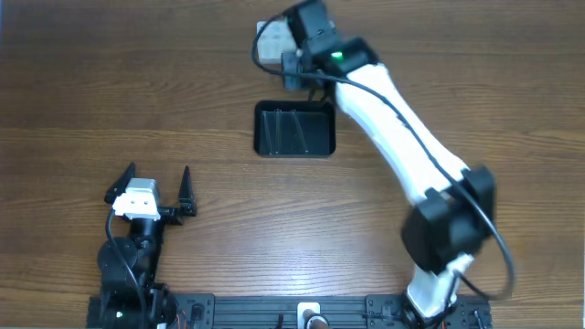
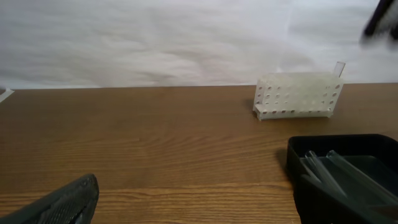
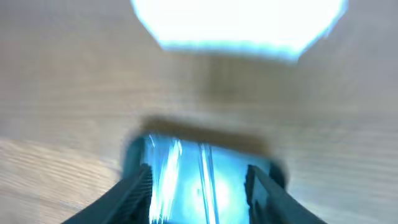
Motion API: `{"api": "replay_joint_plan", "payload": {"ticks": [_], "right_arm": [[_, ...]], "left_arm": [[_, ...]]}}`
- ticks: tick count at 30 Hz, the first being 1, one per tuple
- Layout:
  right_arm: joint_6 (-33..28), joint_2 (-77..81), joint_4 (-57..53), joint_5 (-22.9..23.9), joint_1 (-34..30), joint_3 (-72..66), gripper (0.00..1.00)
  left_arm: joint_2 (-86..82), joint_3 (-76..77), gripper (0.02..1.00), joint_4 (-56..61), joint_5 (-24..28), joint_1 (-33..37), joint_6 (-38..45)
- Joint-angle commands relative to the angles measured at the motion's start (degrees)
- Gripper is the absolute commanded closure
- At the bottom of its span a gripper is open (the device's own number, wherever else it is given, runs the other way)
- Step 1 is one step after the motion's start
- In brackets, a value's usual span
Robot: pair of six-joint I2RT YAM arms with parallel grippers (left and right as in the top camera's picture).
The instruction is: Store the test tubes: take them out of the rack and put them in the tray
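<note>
The white test tube rack (image 1: pixel 269 42) stands at the far middle of the table, partly hidden by my right arm. In the left wrist view the rack (image 2: pixel 297 94) has one clear tube (image 2: pixel 339 68) standing up at one end. Just in front of it sits the black tray (image 1: pixel 294 130), with several clear tubes lying inside (image 2: pixel 339 171). My right gripper (image 3: pixel 199 198) hangs over the tray's (image 3: pixel 202 177) far side, below the rack (image 3: pixel 239 22); it is open with nothing between its fingers. My left gripper (image 1: pixel 157 185) rests open at the near left, far from both.
The right arm (image 1: pixel 402 146) runs diagonally from the near right base to the rack. Bare wooden table (image 1: pixel 110 82) lies left of the tray and rack. A pale wall (image 2: pixel 155 37) stands behind the table's far edge.
</note>
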Motion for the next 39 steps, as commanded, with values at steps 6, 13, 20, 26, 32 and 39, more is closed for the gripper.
{"api": "replay_joint_plan", "payload": {"ticks": [6,13,20,26,32,39], "right_arm": [[-8.46,0.72,18.75,12.63,-4.39,0.35,0.209],[-10.14,12.7,30.34,12.5,-6.38,0.35,0.009],[-10.16,18.82,35.8,10.23,-8.35,0.35,0.009],[-9.94,20.61,38.01,9.4,-9.7,0.35,0.071],[-9.92,21.16,38.34,9.35,-9.88,0.35,0.167],[-9.49,21.29,38.12,9.38,-9.14,0.35,0.332]], "left_arm": [[-0.5,-0.28,0.018,-0.2,0.72,0.28,-0.79],[-0.5,-0.28,0.018,-0.2,0.72,0.31,-0.79],[-0.5,-0.28,0.018,-0.2,0.72,0.31,-0.79],[-0.5,-0.28,0.018,-0.2,0.72,0.31,-0.79],[-0.5,-0.28,0.018,-0.2,0.72,0.31,-0.79],[-0.5,-0.28,0.018,-0.2,0.72,0.31,-0.79]]}}
